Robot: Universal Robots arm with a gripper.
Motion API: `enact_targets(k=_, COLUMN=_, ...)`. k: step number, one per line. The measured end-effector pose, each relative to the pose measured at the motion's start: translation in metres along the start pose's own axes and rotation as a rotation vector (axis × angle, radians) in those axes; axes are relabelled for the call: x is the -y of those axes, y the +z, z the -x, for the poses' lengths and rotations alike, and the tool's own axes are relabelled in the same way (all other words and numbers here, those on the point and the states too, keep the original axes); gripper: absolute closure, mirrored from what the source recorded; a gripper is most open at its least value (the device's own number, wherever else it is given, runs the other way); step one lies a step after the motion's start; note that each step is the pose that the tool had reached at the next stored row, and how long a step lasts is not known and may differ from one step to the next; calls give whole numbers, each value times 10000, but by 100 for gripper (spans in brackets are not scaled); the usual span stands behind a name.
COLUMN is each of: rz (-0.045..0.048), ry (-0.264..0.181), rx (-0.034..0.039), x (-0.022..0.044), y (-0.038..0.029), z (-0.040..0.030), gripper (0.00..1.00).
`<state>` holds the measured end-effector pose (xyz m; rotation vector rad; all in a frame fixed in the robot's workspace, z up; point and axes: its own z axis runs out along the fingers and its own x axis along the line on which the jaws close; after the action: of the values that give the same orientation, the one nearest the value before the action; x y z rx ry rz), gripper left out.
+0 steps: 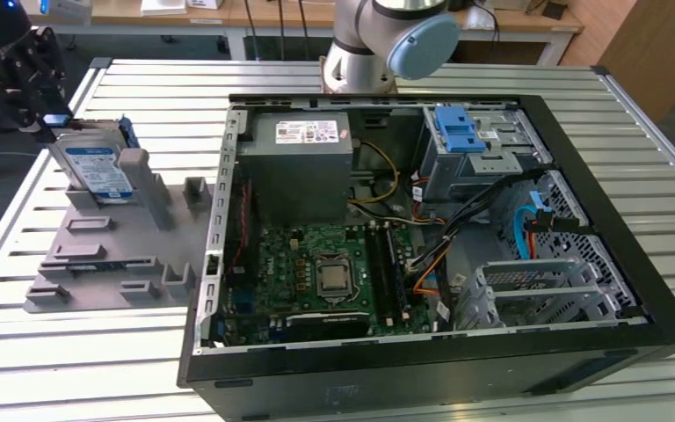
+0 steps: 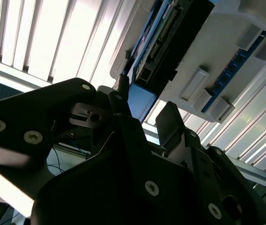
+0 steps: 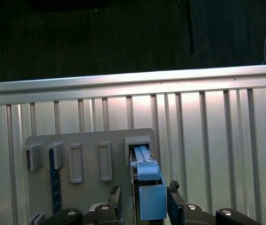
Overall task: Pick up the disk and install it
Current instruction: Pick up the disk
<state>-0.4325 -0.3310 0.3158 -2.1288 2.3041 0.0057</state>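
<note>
The disk (image 1: 94,169) stands on edge in a slot of the grey holder plate (image 1: 103,251) at the exterior view's left, its blue-and-white label facing out and blue rails along its edges. My gripper (image 1: 53,126) hangs just above the disk's upper far corner. In the first wrist view the disk (image 3: 147,187) shows edge-on, with my gripper (image 3: 144,200) open and one finger on each side of its blue rail, a small gap to each. The second wrist view shows my gripper (image 2: 142,110) astride the blue rail end of the disk (image 2: 170,44).
An open black computer case (image 1: 619,264) lies on the slatted metal table (image 1: 138,97), holding a grey power supply box (image 1: 302,145), a green motherboard (image 1: 314,272), a blue latch bracket (image 1: 460,132) and a metal drive cage (image 1: 548,290). The arm's base (image 1: 373,44) stands behind the case.
</note>
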Motion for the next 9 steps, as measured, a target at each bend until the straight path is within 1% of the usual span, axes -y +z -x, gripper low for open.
enact_targets(k=1, rz=0, ry=0, rx=0, x=0, y=0, z=0, gripper=49)
enact_targets(k=3, rz=-4, ry=2, rx=-21, x=-1, y=13, z=4, gripper=49)
enact_targets(k=7, rz=-14, ry=1, rx=-127, x=-2, y=59, z=16, gripper=49)
enact_targets(k=9, rz=-12, ry=-1, rx=-141, x=-1, y=91, z=16, gripper=49)
